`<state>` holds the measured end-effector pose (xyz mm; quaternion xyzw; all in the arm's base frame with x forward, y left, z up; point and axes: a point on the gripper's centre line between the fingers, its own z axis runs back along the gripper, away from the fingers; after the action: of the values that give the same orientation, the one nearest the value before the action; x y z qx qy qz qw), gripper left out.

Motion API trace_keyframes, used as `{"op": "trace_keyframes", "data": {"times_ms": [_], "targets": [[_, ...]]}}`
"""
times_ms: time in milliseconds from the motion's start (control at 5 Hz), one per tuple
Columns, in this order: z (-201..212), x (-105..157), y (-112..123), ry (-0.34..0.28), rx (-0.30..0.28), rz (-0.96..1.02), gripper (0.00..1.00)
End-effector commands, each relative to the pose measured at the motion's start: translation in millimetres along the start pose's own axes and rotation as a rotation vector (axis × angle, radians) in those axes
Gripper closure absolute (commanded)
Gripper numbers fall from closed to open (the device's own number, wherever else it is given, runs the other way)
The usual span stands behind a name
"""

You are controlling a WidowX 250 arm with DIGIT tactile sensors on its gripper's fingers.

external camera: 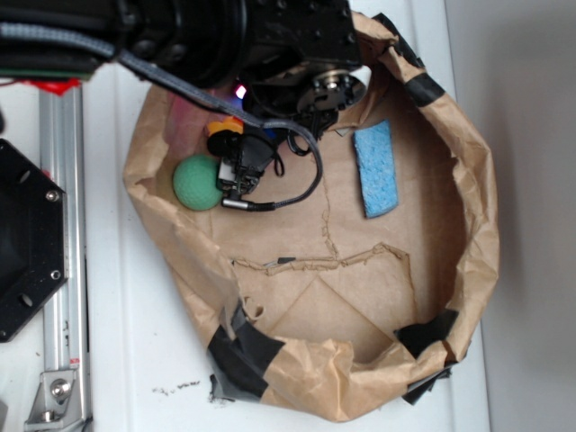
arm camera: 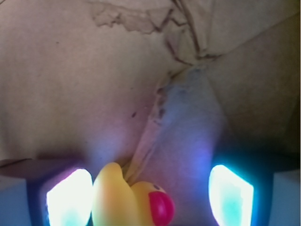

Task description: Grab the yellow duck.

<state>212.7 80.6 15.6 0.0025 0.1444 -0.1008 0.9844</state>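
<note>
Duck [arm camera: 127, 200] sits low between the two glowing fingers [arm camera: 68, 197] of the claw [arm camera: 150, 197], pressed close to the left-hand one in the wrist view, with a clear gap to the other; red-orange beak points toward that gap. Claw jaws spread wide, nothing clamped. Crumpled brown paper tray [external camera: 468, 270] with black-taped corners lies on the white counter [external camera: 162, 360] and carries everything. In the exterior view the yellow duck [external camera: 225, 128] shows only as an orange patch near the tray's upper-left wall, under the black arm [external camera: 270, 36]. Green ball [external camera: 196, 183] rests just below it, touching the claw housing. Blue sponge [external camera: 376, 168] lies well apart, toward the tray's upper-right wall.
</note>
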Motion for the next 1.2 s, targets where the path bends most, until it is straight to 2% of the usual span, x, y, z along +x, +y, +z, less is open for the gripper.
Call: {"op": "trace_keyframes", "data": {"times_ms": [0,200,400,600,800,1000], "targets": [[29,2,1,-0.177,-0.069,0.022,0.00],[36,9,-9,-0.187,-0.093,-0.007,0.00],[28,10,-13,-0.158,-0.069,-0.014,0.00],[15,14,-12,-0.094,-0.025,-0.020,0.00],[2,13,-1,-0.028,0.011,0.004,0.00],[-2,8,5,0.062,0.088,0.011,1.00]]}}
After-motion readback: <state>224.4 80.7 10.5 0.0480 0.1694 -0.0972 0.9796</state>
